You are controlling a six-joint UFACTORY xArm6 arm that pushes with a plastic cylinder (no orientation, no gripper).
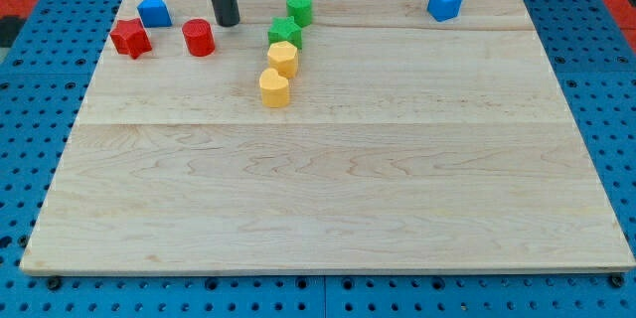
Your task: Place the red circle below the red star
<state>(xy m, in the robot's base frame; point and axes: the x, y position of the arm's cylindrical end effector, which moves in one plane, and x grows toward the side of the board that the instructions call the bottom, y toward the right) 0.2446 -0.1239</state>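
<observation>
The red circle (199, 37) lies near the view's top left on the wooden board (328, 189). The red star (130, 38) lies to its left, about level with it, with a gap between them. My tip (228, 22) stands just to the upper right of the red circle, close to it but apart from it.
A blue block (153, 9) sits just above and right of the red star. A green circle (299, 7), a green star (284, 32) and two yellow blocks (283, 58) (274, 88) form a column right of my tip. A blue cube (445, 2) lies at top right.
</observation>
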